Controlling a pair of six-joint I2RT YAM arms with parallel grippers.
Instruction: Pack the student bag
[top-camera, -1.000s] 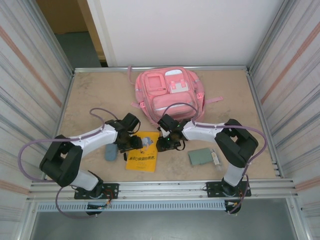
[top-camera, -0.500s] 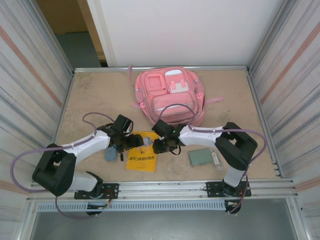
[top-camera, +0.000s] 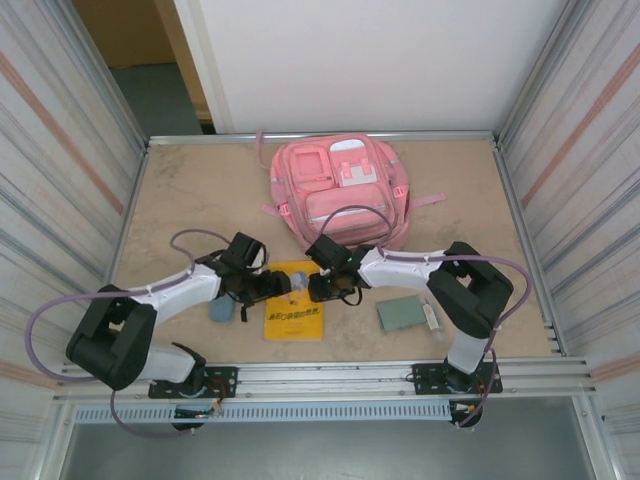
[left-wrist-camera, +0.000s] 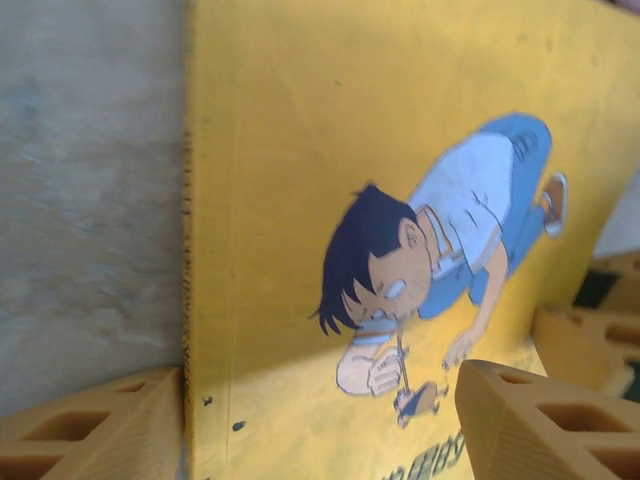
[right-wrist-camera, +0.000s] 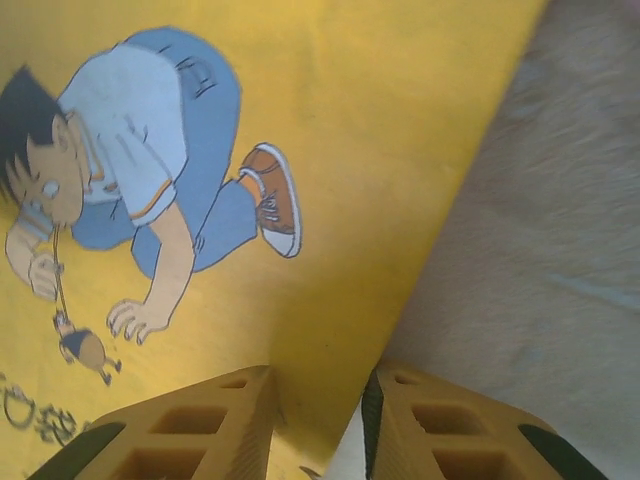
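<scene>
At the front of the table (top-camera: 180, 200), both grippers are down at a yellow book (top-camera: 293, 312), and the student bag (top-camera: 340, 190) lies flat just behind them, toward the back wall. The left gripper (left-wrist-camera: 320, 400) is open wide across one side edge of the book. The right gripper (right-wrist-camera: 320, 390) has its fingers close together around the other edge, and I cannot tell if they pinch it yet. The book is thin and lies flat, so the fingers might slip off or just push it along, and if only the cover is caught it could flop open and drop.
</scene>
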